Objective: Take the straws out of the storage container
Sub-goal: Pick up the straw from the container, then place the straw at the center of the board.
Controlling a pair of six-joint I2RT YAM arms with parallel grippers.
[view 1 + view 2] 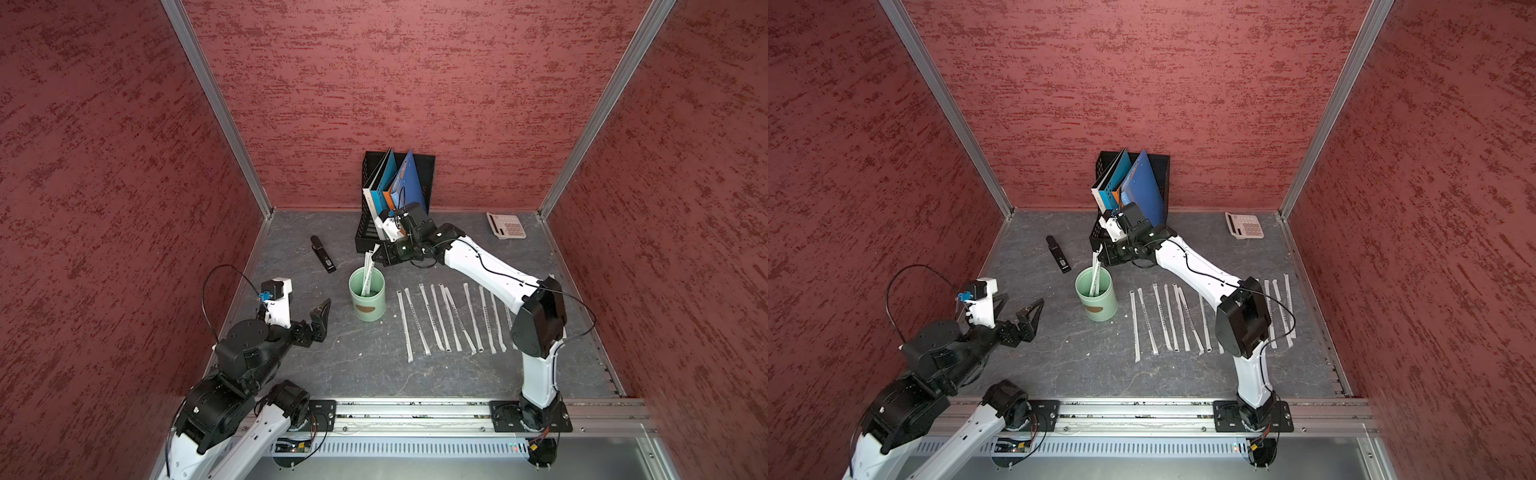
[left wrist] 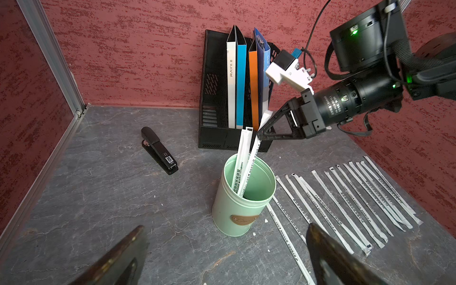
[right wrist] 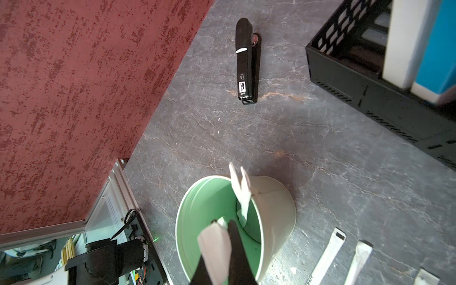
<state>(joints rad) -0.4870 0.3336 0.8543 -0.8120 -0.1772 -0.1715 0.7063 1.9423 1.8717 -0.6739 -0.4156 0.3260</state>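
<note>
1. Three straws (image 2: pixel 243 162) stand in the green cup (image 2: pixel 237 217). They lean side by side and stick up past its rim. The cup stands upright on the grey table (image 1: pixel 365 374).
2. The right gripper (image 2: pixel 259 135) has its jaws pinched shut on the held straw (image 2: pixel 254 153), close to its top end. A bit of paper pokes out past the jaws. The bottom end is down inside the cup.
3. The other two straws are just beside the held one. Their tops are next to the jaws. In the right wrist view only one strip of paper sits between them.
4. What could go wrong:
   - A sideways pull could drag the straw on the rim and tip the light cup.
   - The paper is thin and smooth, so the straw may slip out of the pinch.
   - The other straws could rub along and pop out too.
   - The straw is longer than the cup, so I think it needs a long, straight lift.
5. A row of straws (image 1: pixel 449 320) lies flat on the table beside the cup, on the right arm's side.
6. The left gripper (image 1: pixel 1019 304) hangs on the cup's other side with jaws wide and nothing in them.
7. The black file rack (image 2: pixel 214 98) is close behind the right gripper and could get bumped.
</note>
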